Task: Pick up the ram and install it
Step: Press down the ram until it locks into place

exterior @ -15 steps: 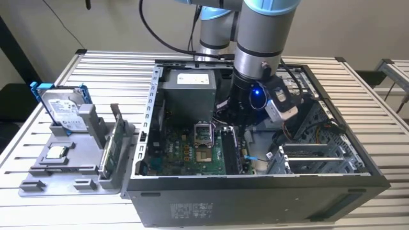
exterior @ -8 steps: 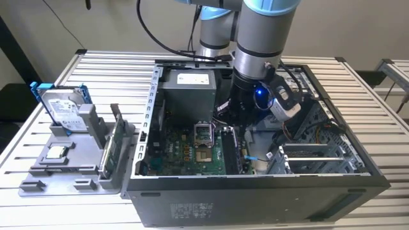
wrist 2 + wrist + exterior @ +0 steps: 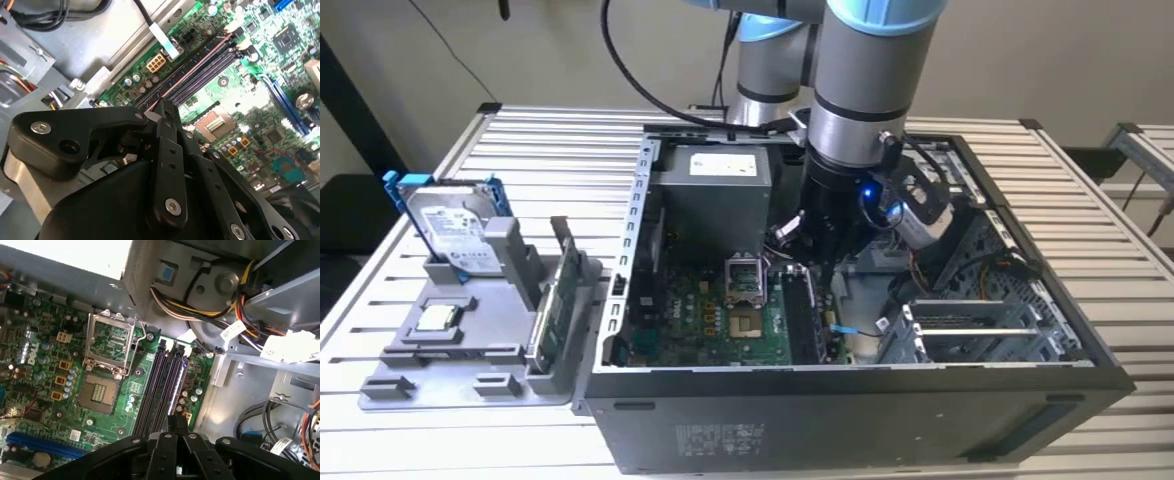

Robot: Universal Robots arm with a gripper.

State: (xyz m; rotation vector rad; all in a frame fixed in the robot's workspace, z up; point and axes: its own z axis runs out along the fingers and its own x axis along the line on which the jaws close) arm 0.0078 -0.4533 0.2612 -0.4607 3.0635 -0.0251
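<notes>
Exterior view: end effector [image 3: 825, 268] above memory slots [image 3: 798, 315].

A robotics lab or test workshop for computer assembly is suggested. An opened desktop computer case [image 3: 854, 400] is laid on a slatted aluminium workbench [image 3: 547, 140], with its green motherboard [image 3: 720, 320] exposed beneath an industrial robot arm [image 3: 867, 70]. Beside the case, toward the exterior view's left, a grey parts fixture [image 3: 454, 350] is set out with a hard drive [image 3: 454, 225] stood upright in it, and bare pale walls are seen behind.
</notes>
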